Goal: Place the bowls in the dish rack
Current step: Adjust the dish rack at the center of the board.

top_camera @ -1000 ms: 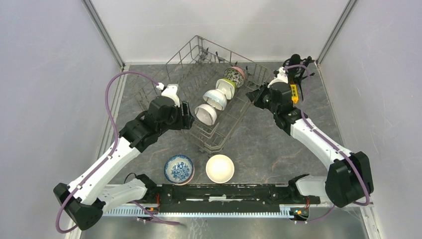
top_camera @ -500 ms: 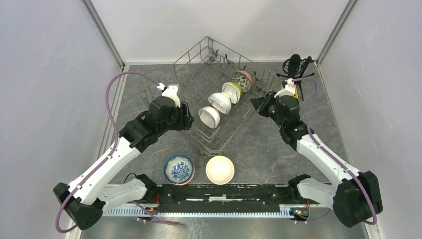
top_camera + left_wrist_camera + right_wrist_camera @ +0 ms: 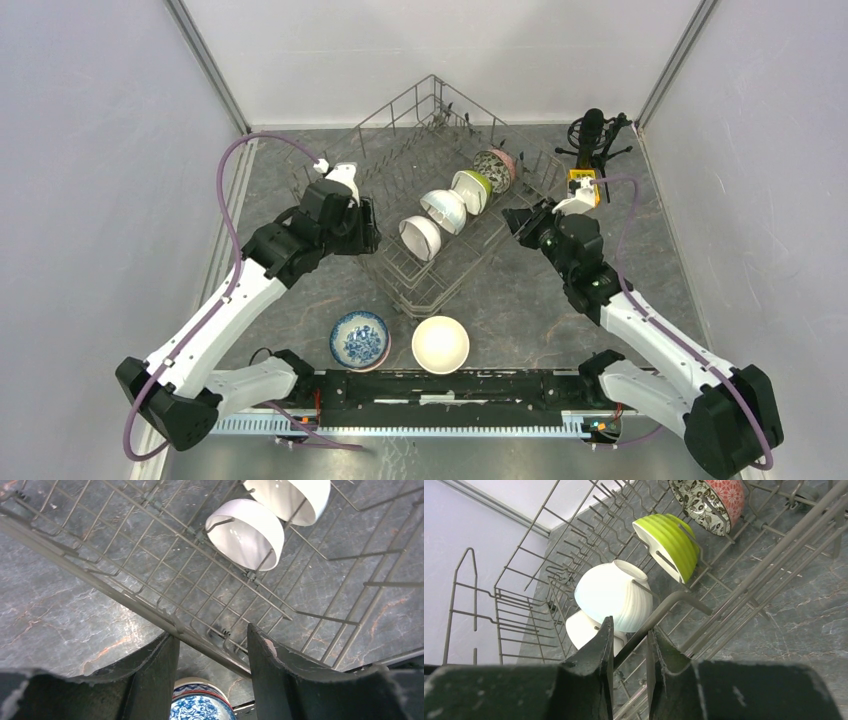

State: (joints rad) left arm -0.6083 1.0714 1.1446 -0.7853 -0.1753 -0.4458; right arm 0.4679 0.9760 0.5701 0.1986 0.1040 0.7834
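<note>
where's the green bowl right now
Top view: the green bowl stands on edge in the rack, right of centre, between a white bowl and the patterned bowl.

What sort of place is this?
Probably a robot test cell, not a kitchen: plain white panels enclose a grey table, left arm and right arm bolted at its edge, dish rack on top.

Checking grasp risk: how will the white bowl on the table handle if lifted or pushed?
The white bowl looks rigid and glossy, probably slippery at its rim. Sitting upright, it should slide rather than roll if pushed. Probably ceramic: may chip if dropped.
</note>
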